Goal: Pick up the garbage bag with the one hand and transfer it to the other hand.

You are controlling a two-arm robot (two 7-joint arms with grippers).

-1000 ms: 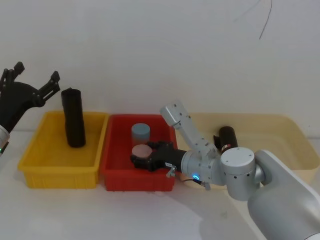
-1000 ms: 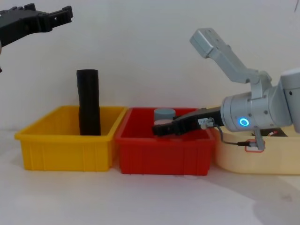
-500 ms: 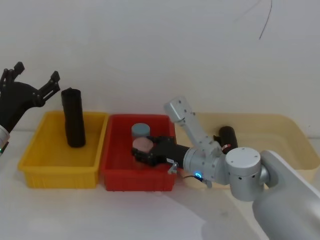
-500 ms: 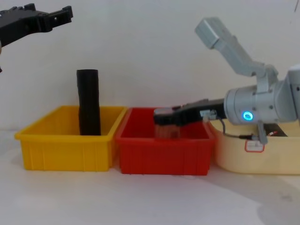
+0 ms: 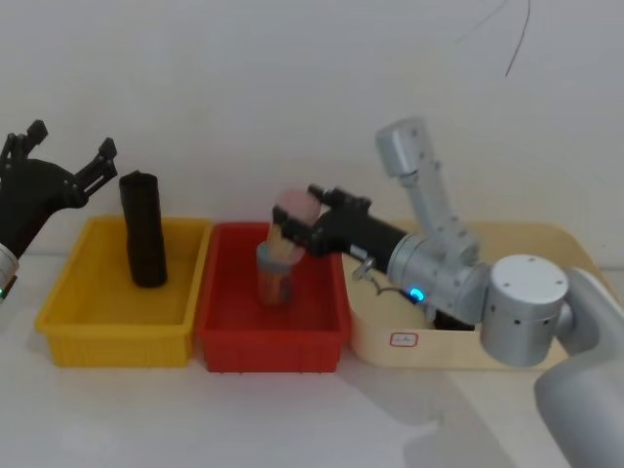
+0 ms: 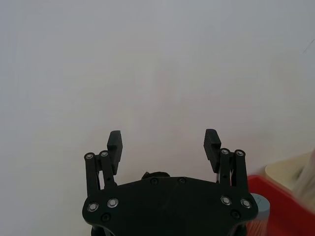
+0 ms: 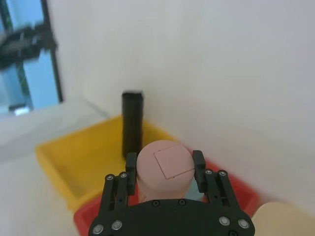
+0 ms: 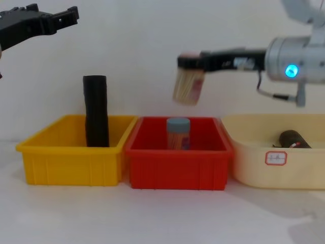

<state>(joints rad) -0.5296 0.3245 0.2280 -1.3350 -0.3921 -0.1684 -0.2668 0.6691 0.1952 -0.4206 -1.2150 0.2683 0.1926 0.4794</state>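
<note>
Garbage bag (image 8: 292,138): we see it standing upright in the yellow bin, on the robot's left, untouched by either hand.

The right hand (image 8: 189,62) is clenched on a pink-capped jar (image 8: 188,86), which hangs slightly tilted high above the red bin (image 8: 177,162). The left hand (image 6: 164,142) is released, fingers spread, raised at the far left above the yellow bin (image 8: 71,162).

Risks we judge from this position:

1. Wrong item. The right hand holds a jar and not the bag, so a handover now would pass the wrong thing.
2. Drop. The grip sits near the jar's cap (the body hangs free below). If it slips, the jar would fall toward the blue-capped jar (image 8: 178,133) standing in the red bin.
3. Confusion. A dark thing lies on its side in the beige bin, on the robot's right, and could be mistaken for the bag.
</note>
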